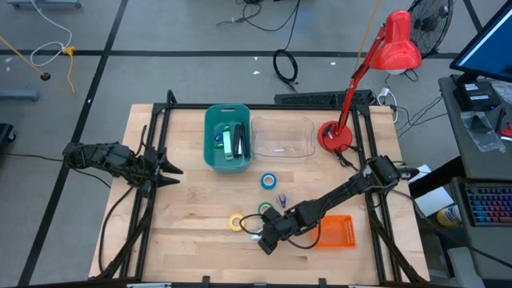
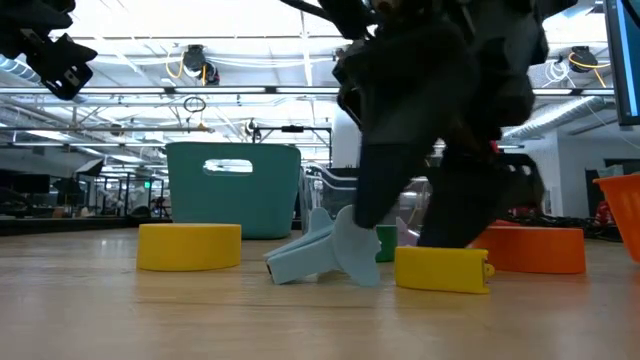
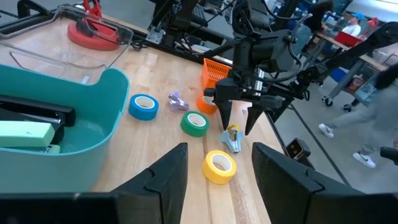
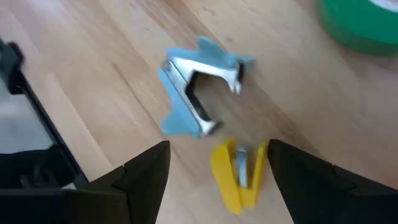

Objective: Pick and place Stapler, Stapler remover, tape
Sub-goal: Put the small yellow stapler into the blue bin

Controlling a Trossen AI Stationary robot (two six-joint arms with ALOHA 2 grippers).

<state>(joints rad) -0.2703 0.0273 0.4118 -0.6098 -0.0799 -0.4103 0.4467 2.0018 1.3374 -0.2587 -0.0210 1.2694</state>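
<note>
Yellow staple remover (image 4: 239, 174), lying on the table between the spread fingers of the right gripper (image 4: 217, 171), just beside a blue staple remover (image 4: 196, 93): probably light, stiff and slippery, best pinched across its flat sides. Teal bin (image 1: 210, 136) holds staplers; the clear tray (image 1: 282, 138) looks empty. Left gripper (image 1: 170, 170) waits apart, partly spread.

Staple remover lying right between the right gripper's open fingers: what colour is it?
Yellow, clearest in the right wrist view.

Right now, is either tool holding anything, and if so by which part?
Nothing is held. The right tool hangs open above the yellow staple remover and the blue staple remover, touching neither. The left tool is open and empty by the teal bin.
</note>
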